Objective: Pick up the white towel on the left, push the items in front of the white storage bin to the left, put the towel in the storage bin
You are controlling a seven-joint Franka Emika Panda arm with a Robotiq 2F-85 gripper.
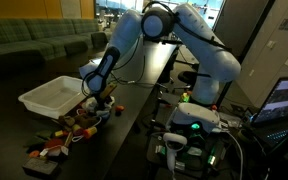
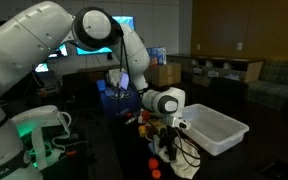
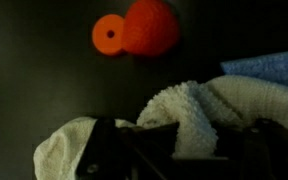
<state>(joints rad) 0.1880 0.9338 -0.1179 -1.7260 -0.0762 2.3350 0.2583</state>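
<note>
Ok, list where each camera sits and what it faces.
Exterior view: across the dark table, bin at picture left, arm arching in from the right.
Exterior view: opposite side, bin at picture right, arm base close at left.
Wrist view: on the hand, looking down at the white towel it grips and orange toys.
Shared: both exterior views show bin and arm.

Orange items (image 3: 134, 30), white towel (image 3: 196, 108), white bin (image 1: 52, 97).

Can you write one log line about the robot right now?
gripper: shut on white towel | near: toys, white bin | towel in bin: no
</note>
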